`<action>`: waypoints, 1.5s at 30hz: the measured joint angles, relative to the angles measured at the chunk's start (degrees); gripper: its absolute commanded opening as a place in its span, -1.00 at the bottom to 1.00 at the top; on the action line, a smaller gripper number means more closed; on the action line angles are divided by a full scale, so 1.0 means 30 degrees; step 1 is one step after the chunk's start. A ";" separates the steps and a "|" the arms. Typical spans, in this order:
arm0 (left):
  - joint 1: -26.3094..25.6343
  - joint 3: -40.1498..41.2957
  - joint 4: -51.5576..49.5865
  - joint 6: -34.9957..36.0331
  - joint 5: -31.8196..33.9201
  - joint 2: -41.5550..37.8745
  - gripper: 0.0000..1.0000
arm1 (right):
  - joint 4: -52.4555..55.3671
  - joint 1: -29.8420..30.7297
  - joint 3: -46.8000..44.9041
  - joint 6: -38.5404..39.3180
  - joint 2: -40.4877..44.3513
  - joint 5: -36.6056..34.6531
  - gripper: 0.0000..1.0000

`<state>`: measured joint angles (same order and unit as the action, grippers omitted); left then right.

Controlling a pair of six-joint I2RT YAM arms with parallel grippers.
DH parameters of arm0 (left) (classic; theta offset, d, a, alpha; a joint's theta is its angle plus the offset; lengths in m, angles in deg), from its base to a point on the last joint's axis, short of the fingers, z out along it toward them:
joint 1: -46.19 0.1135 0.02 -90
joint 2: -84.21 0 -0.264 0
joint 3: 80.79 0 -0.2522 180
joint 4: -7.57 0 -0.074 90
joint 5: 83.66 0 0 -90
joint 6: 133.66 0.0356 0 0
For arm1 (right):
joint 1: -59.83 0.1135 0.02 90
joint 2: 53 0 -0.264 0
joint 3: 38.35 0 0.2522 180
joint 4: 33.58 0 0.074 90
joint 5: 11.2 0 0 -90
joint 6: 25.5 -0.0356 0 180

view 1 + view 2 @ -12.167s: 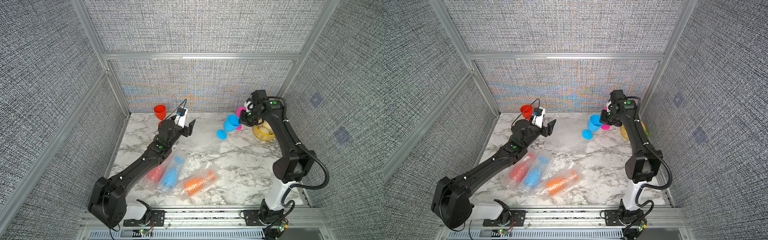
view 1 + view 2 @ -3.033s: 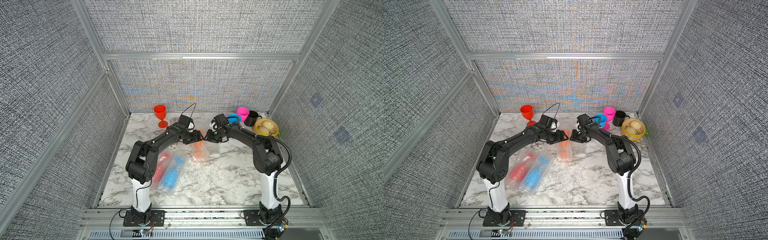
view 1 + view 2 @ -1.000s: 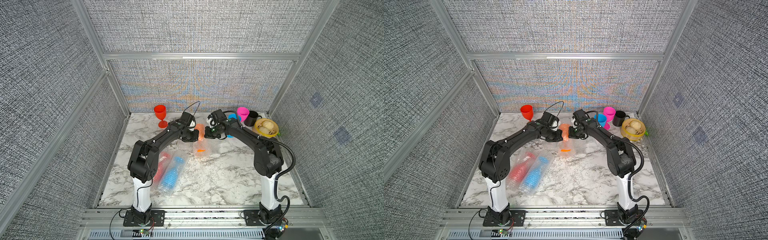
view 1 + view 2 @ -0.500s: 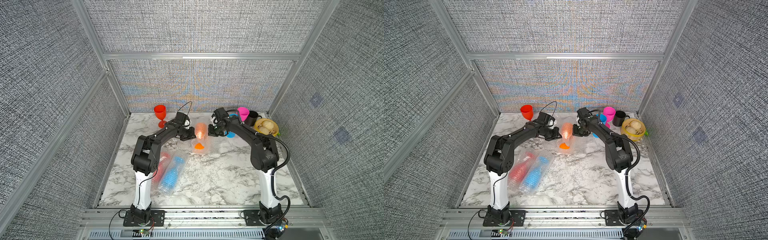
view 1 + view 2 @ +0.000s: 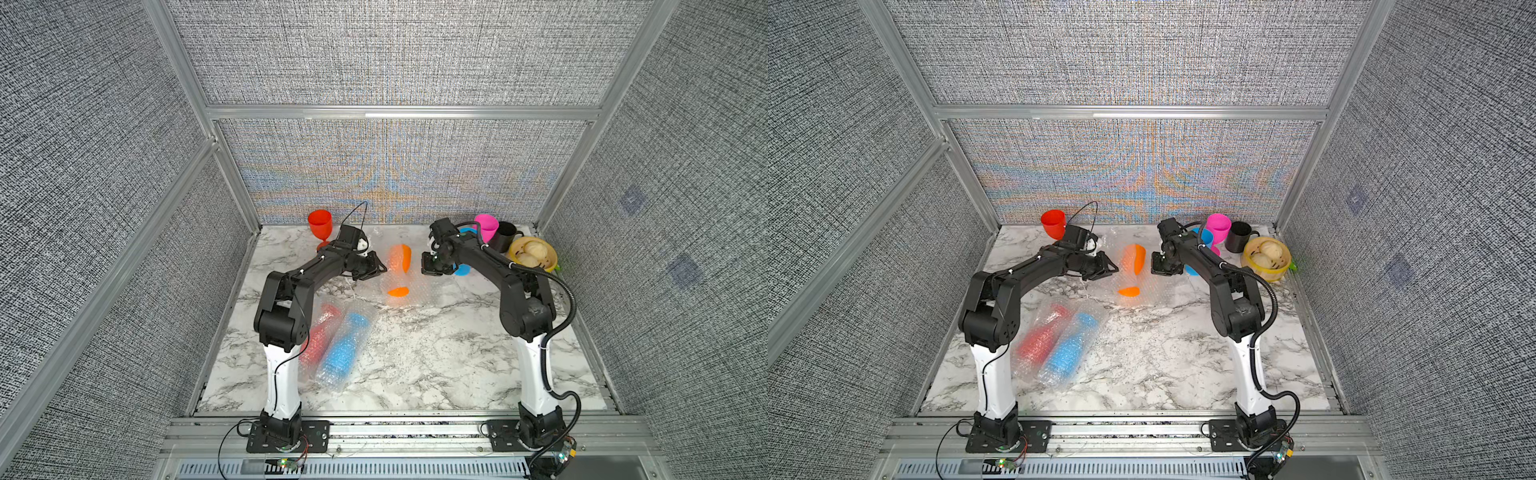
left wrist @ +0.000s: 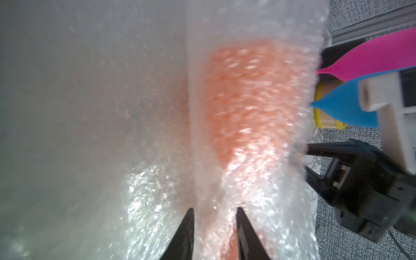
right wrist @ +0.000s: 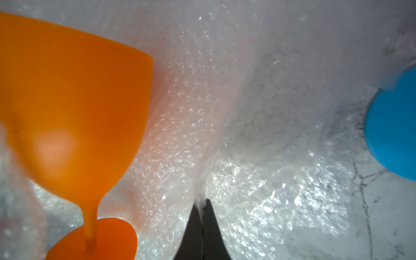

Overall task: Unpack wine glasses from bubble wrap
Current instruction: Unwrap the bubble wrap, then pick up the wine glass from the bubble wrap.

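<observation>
Bubble wrap (image 7: 258, 139) edge pinched by right end effector (image 7: 202, 203), left end effector (image 6: 215, 212) parted

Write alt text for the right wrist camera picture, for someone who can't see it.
The right gripper, shut, pinches a fold of clear bubble wrap that fills most of the frame. To one side an orange goblet shows bare; to the other, the round foot of a blue goblet on the marble table.
</observation>
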<state>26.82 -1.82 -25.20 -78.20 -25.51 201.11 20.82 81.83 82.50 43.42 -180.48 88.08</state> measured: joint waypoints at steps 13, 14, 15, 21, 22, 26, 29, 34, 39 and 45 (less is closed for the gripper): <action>0.0066 -0.2171 -0.2164 0.1144 0.1042 -0.2004 0.05 | 0.0197 -0.0036 0.0204 0.0175 0.0029 0.0080 -0.94; -0.0284 -0.2645 -0.2601 0.1413 0.1297 -0.1734 0.06 | 0.0226 -0.0051 0.0204 0.0175 0.0029 0.0087 -0.92; -0.0699 -0.3089 -0.3009 0.1676 0.1647 -0.1443 0.07 | 0.0226 -0.0051 0.0204 0.0175 0.0029 0.0102 -0.90; -0.2652 -0.5989 -0.6105 0.2820 0.4167 0.1472 0.10 | 0.0219 -0.0204 -0.0007 0.0029 0.0029 0.0452 -0.78; -0.2827 -0.6295 -0.6513 0.2907 0.4503 0.1909 0.10 | 0.0211 -0.0211 -0.0073 -0.0044 0.0029 0.0495 -0.77; -0.3140 -0.6433 -0.7410 0.2943 0.5238 0.3162 0.11 | 0.0189 -0.0255 -0.0131 -0.0306 -0.0007 0.0670 -0.77; -0.3242 -0.6062 -0.7257 0.2892 0.4991 0.3738 0.10 | 0.0073 -0.0226 -0.0138 -0.0430 -0.0117 0.0809 -0.77; -0.3490 -0.5792 -0.6266 0.2586 0.3759 0.4495 0.03 | -0.0066 -0.0226 -0.0138 -0.0546 -0.0372 0.0940 -0.77; -0.3504 -0.5880 -0.5603 0.2412 0.3300 0.5129 -0.39 | -0.0080 -0.0226 -0.0138 -0.0692 -0.0525 0.1005 -0.77; -0.3439 -0.5625 -0.5333 0.2499 0.3075 0.4743 -0.74 | -0.0321 -0.0226 -0.0459 -0.0736 -0.0517 0.0984 -0.77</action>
<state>16.50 -18.69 -41.20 -70.71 -16.29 215.34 19.86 81.15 81.13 41.21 -182.04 91.03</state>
